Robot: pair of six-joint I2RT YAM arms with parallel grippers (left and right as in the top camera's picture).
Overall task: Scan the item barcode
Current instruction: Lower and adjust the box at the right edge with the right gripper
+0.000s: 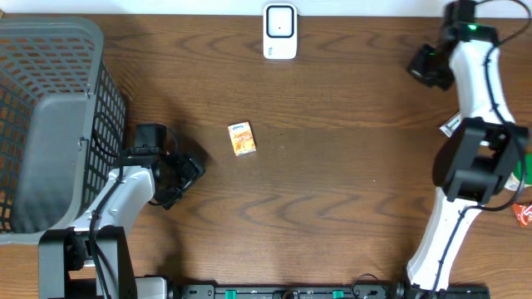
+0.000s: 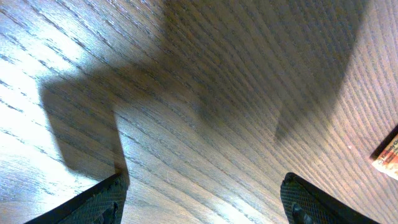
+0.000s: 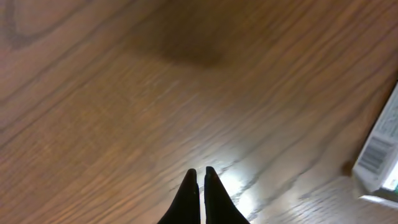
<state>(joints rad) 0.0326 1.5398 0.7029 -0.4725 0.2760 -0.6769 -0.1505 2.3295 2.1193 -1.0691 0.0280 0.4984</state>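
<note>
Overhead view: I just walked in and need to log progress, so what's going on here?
Nothing is held yet. A small orange box lies mid-table, well short of the scanner at the far edge. The left gripper is open over bare wood just left of the box. The right gripper is shut on nothing, off to the right.

A dark brown wood-grain desk point(image 1: 349, 166) is carrying everything. A small orange-and-white carton point(image 1: 242, 139) is lying flat near its middle, well apart from the rest. A white rectangular scanner stand point(image 1: 280, 31) is sitting at the far edge — beyond the carton, slightly to its right. A grey plastic lattice basket point(image 1: 108, 108) is occupying the left end, and a red packet point(image 1: 524, 214) is lying at the right edge, only partly showing.
</note>
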